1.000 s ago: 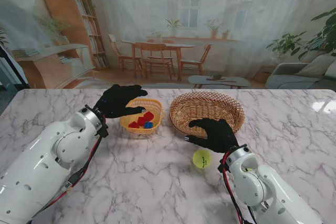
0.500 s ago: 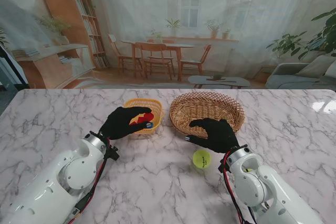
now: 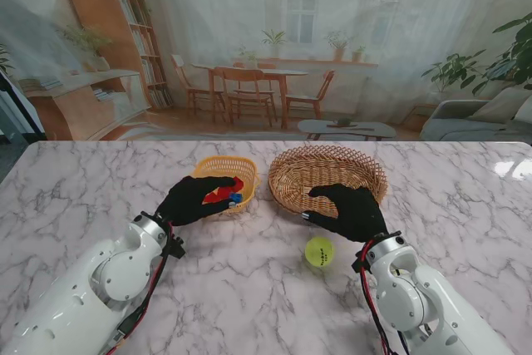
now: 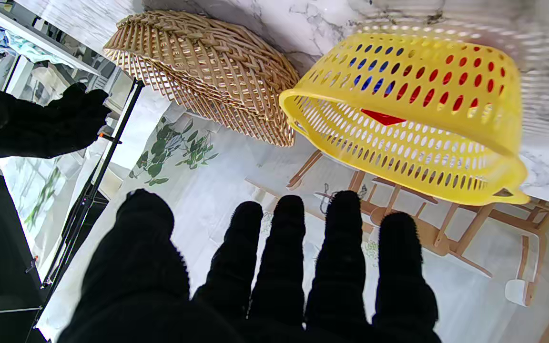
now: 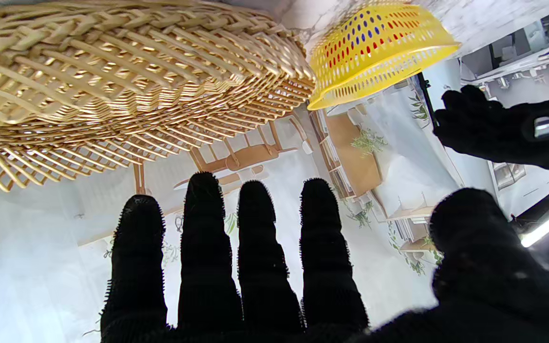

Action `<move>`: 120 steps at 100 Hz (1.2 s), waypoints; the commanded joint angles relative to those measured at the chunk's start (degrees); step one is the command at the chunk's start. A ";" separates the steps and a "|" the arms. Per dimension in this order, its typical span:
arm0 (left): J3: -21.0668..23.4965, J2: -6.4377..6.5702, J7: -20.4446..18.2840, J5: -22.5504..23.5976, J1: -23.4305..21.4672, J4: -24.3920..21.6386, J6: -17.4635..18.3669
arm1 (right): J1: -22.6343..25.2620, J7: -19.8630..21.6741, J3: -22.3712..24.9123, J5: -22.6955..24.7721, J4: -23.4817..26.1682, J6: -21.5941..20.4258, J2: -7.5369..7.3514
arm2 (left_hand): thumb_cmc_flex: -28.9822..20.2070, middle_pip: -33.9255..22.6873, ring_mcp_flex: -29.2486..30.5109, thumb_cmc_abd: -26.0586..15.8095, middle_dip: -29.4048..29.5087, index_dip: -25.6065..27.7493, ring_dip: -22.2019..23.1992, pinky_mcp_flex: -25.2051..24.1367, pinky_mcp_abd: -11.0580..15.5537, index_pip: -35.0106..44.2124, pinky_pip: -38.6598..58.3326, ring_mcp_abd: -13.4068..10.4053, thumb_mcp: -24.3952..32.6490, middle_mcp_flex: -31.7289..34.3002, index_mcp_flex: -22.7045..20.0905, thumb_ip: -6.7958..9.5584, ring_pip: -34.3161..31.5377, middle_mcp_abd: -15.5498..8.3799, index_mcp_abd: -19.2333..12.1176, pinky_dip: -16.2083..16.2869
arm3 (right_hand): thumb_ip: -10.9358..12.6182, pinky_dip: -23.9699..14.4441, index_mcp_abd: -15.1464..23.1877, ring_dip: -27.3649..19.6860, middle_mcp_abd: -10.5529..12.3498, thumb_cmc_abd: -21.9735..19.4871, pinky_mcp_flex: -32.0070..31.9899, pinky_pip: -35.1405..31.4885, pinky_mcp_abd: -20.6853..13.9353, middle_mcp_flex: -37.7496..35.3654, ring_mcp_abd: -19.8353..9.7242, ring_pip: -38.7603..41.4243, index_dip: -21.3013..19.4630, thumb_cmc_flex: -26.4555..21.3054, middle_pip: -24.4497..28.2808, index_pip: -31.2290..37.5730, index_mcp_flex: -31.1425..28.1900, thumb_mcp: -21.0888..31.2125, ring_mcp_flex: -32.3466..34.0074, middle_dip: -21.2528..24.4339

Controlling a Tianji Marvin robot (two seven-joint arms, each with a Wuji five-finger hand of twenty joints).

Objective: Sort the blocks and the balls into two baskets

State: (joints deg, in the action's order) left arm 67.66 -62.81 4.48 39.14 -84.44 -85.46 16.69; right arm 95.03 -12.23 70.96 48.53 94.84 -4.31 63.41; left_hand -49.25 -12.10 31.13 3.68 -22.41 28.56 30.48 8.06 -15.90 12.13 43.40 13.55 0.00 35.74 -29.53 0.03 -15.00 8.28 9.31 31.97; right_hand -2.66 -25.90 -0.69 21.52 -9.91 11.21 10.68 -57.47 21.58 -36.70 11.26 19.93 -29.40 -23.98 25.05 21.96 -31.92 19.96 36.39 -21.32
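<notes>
Table top (image 3: 249, 288): white marble with grey veins, lying under the left hand (image 3: 193, 199) and the right hand (image 3: 349, 212).
Backdrop (image 3: 374, 39): printed room scene, upright beyond both hands.
Bookshelf (image 3: 116, 39): printed, beyond the left hand, to its left.
Dining table (image 3: 249, 72): printed, beyond and between the hands.
Sofa (image 3: 478, 118): printed, beyond the right hand, to its right.

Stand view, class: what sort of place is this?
Probably a robot test bench, not a home: the dining room is a printed backdrop behind a marble table holding two baskets and a ball.
</notes>
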 commanded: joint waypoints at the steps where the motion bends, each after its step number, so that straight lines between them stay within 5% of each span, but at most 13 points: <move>1: -0.14 0.12 -0.66 1.51 0.35 0.25 0.32 | 1.35 0.35 0.81 1.48 0.21 0.54 -0.25 | -0.19 -0.50 -0.03 -2.62 -0.84 -0.48 0.71 -0.95 -1.48 -0.93 1.10 -0.18 -1.23 0.06 1.34 0.38 -1.17 -0.60 -0.11 1.13 | 1.11 2.41 1.17 -2.43 0.20 -0.73 -3.00 3.83 1.47 4.12 -0.05 -5.57 0.17 -1.56 -2.57 0.85 -1.33 -0.04 -3.84 1.81; 14: -0.07 0.17 -0.26 2.36 0.57 0.56 0.72 | 4.04 -1.69 2.95 4.73 1.15 1.47 -0.39 | -0.12 -0.50 0.01 -2.64 -0.83 -0.49 0.72 -0.95 -1.44 -0.87 1.07 -0.27 -1.23 0.10 1.27 0.38 -1.12 -0.67 -0.17 1.19 | 1.11 4.00 1.27 -4.24 0.43 -0.56 -4.87 6.11 1.25 8.24 -0.21 -8.28 0.27 -1.46 -3.89 0.55 -0.05 0.17 -7.52 3.27; 25: 0.12 0.17 0.17 2.79 0.67 0.91 0.68 | 6.69 -3.96 5.31 7.47 1.54 1.56 -0.50 | -0.18 -0.47 -0.03 -2.71 -0.84 -0.54 0.73 -0.97 -1.47 -0.95 1.01 -0.19 -1.21 -0.07 1.51 0.38 -1.08 -0.56 -0.25 1.21 | 1.12 3.10 1.03 -2.09 -0.01 -0.27 -4.09 4.31 0.84 7.65 -0.95 -4.37 -0.03 -1.09 1.88 1.18 -0.12 0.53 -5.72 0.71; 41: -0.13 0.14 0.23 2.77 1.27 1.87 -0.11 | 11.47 -5.15 9.25 11.32 2.87 2.24 -0.85 | -0.11 -0.38 -0.15 -2.75 -0.88 -0.64 0.74 -1.08 -1.50 -1.14 0.84 -0.21 -1.24 -0.33 1.90 0.37 -1.00 -0.48 -0.32 1.21 | 1.07 2.39 0.99 -1.20 -0.14 0.05 -3.12 2.85 1.07 7.75 -1.06 -2.79 -0.11 -0.78 2.65 1.35 0.03 0.70 -5.80 -0.05; 69: -0.03 0.24 0.04 3.22 1.42 2.04 -0.47 | 16.00 -7.39 12.61 13.56 2.94 4.86 -0.77 | -0.14 -0.24 -0.07 -2.69 -0.89 -0.65 0.76 -0.87 -0.77 -1.09 0.67 0.09 -1.23 -0.13 1.63 0.38 -0.98 -0.33 -0.25 1.19 | 1.02 1.68 0.55 -0.76 -0.32 0.49 -1.82 0.97 1.98 8.30 -0.86 -1.54 0.01 -0.25 2.80 1.05 1.16 0.89 -5.89 -0.34; 99: 0.01 0.44 -0.46 4.08 1.48 2.05 -1.10 | 15.61 -3.77 12.06 18.40 1.92 9.53 -1.72 | 0.00 -0.11 -0.02 -2.78 -0.89 -0.67 0.73 -1.12 -1.47 -1.09 0.37 -0.10 -1.27 0.04 1.48 0.36 -0.93 -0.43 -0.36 1.17 | 0.49 -5.65 -0.22 8.26 -0.93 5.74 4.22 -10.57 -0.33 8.63 -1.69 13.72 -0.36 2.85 9.94 1.25 2.31 5.79 -3.30 -6.91; 120: -0.15 0.70 -0.71 5.59 1.77 2.22 -1.35 | 15.93 1.47 12.73 21.33 3.62 10.89 -2.32 | -0.03 -0.06 0.10 -2.78 -0.89 -0.66 0.71 -1.13 -1.62 -1.10 0.22 -0.08 -1.23 0.12 1.49 0.38 -0.89 -0.51 -0.41 1.18 | 0.62 -6.75 -0.20 8.39 -0.61 7.93 5.11 -12.13 -0.83 8.80 -1.78 14.34 -0.85 2.79 10.06 1.73 2.08 7.02 -3.34 -7.65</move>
State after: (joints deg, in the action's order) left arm 67.63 -62.25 4.68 44.54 -82.87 -83.43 15.54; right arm 110.55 -12.52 83.44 68.55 97.52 5.53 61.54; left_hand -49.25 -12.11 31.13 3.67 -22.44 28.56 30.51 8.02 -15.90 12.08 43.41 13.55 0.00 35.74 -29.49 0.03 -15.00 8.28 9.31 31.99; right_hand -2.67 -31.53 -0.69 29.40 -9.91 17.18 15.32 -68.29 21.41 -29.59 10.02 31.45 -29.40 -22.27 33.93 22.86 -31.67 25.53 32.77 -28.09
